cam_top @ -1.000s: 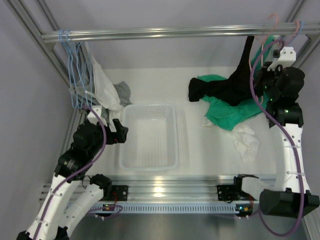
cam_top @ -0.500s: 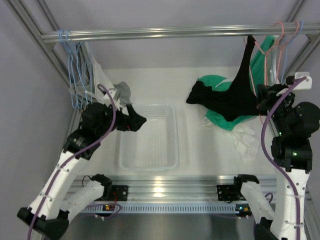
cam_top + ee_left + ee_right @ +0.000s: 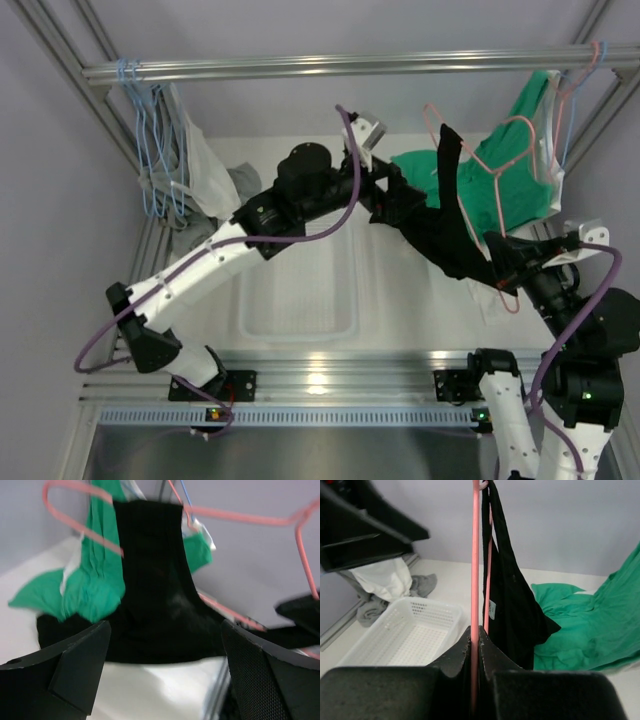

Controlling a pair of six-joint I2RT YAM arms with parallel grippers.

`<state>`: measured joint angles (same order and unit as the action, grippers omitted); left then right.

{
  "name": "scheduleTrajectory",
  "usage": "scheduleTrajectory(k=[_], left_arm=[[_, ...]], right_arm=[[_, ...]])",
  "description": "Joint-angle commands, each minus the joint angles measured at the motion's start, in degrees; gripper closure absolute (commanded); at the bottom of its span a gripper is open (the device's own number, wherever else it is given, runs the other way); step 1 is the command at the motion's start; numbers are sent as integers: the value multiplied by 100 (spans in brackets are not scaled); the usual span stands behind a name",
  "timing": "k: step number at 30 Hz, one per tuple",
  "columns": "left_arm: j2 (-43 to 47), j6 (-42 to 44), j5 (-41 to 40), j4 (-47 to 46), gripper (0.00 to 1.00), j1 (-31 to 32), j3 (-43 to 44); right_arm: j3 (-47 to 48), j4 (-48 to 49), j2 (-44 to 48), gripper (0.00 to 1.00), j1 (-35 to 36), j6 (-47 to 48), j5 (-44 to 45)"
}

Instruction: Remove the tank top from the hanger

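White bench [image 3: 400, 300] under a metal frame [image 3: 300, 68]. Item: black tank top [image 3: 150, 580] hung from the pink hanger [image 3: 475, 555], long axis running down toward the bench. Grip: right gripper [image 3: 475, 635] was clamped on the hanger; left gripper [image 3: 165, 630] gaped wide, with the garment straight ahead.

We see the left arm [image 3: 200, 265] and the right arm [image 3: 585, 385] built of white link shells and black joint housings, with a purple cable [image 3: 349, 135] looping along each. At the left wrist we find matte black fingers [image 3: 270, 672], one bearing a fine grid texture.
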<state>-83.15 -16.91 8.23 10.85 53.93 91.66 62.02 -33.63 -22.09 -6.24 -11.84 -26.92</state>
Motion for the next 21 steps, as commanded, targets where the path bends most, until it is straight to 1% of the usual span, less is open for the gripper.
scheduleTrajectory(k=[1, 3, 5, 7, 8, 11, 12, 13, 15, 16, 17, 18, 19, 21], left_arm=[[-657, 662, -138, -698, 4, 38, 932], [-1026, 732, -137, -707, 9, 47, 1160], [-1299, 811, 73, -725, 14, 56, 1433], [-1431, 960, 118, -760, 14, 82, 1609], [-1536, 1013, -126, -769, 15, 100, 1653], [-1660, 1181, -453, -769, 22, 100, 1724], [-1686, 1233, -462, -769, 23, 100, 1741], [-1713, 1251, -454, -769, 25, 100, 1768], [-1783, 1277, -445, -769, 33, 100, 1864], [-1809, 1278, -445, -769, 34, 109, 1891], [-1836, 1269, -445, -769, 39, 100, 1943], [-1845, 1277, -454, -769, 46, 100, 1961], [-1879, 1269, -471, -769, 63, 100, 1996], [-1880, 1251, -550, -769, 76, 100, 2023]], right_arm=[[197, -56, 99, 100, 35, -372, -472], [214, -56, 90, 100, 96, -434, -507], [258, -65, 20, 100, 158, -469, -543], [310, -56, -41, 100, 202, -443, -508], [337, -56, -67, 100, 211, -399, -473], [407, -39, -164, 100, 229, -416, -586], [416, -39, -208, 100, 229, -433, -674], [408, -39, -217, 100, 229, -442, -683], [407, -39, -235, 100, 220, -434, -666], [416, -30, -235, 100, 228, -434, -674], [416, -30, -235, 100, 229, -460, -683], [442, -30, -243, 100, 220, -460, -701], [451, -39, -244, 100, 220, -451, -701], [443, -39, -244, 100, 220, -425, -657]])
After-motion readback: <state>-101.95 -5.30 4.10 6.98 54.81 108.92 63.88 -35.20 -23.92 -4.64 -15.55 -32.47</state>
